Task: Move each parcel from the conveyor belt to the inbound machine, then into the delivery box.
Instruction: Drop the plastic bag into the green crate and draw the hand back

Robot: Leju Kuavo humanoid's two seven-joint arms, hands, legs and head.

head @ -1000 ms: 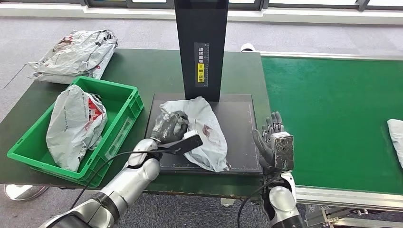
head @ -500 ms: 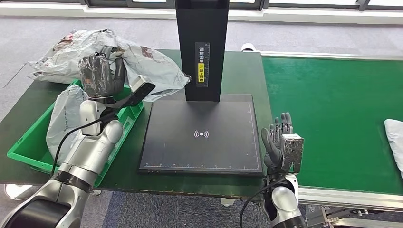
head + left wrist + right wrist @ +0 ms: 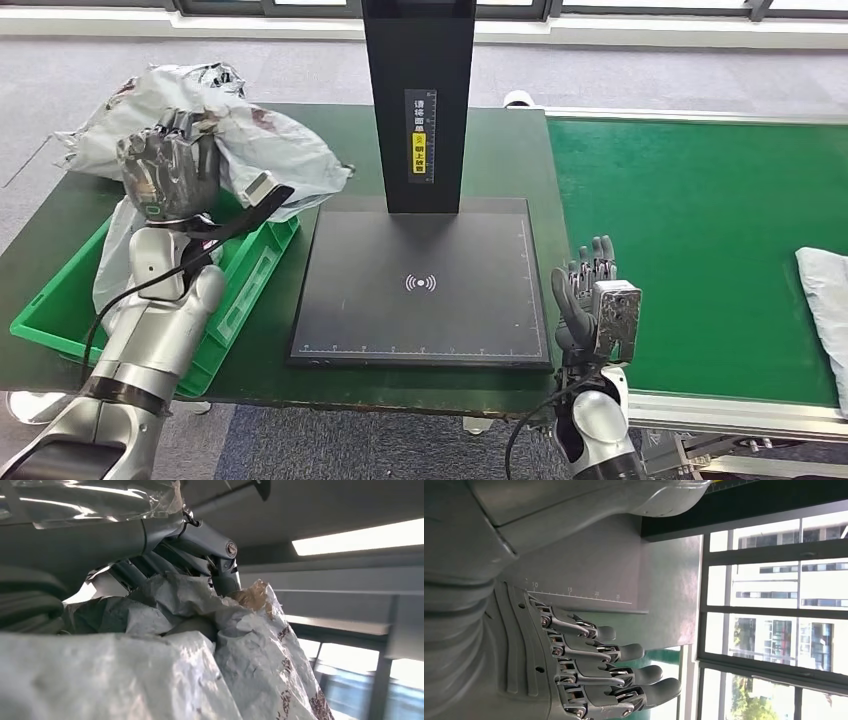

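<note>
1. Grey plastic parcel point(image 3: 275, 150) gripped in left hand point(image 3: 165, 175), upper left of frame, held above green delivery box point(image 3: 255, 265).
2. Step: scan pad point(image 3: 425, 285) vacated, parcel going into box.
3. Next: lower, let go.
4. Right hand point(image 3: 590, 305) empty, fingers apart, lower right.

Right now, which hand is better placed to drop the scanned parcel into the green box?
Left. The left hand already grips the parcel above the green box; the right hand hangs empty by the conveyor belt.
</note>
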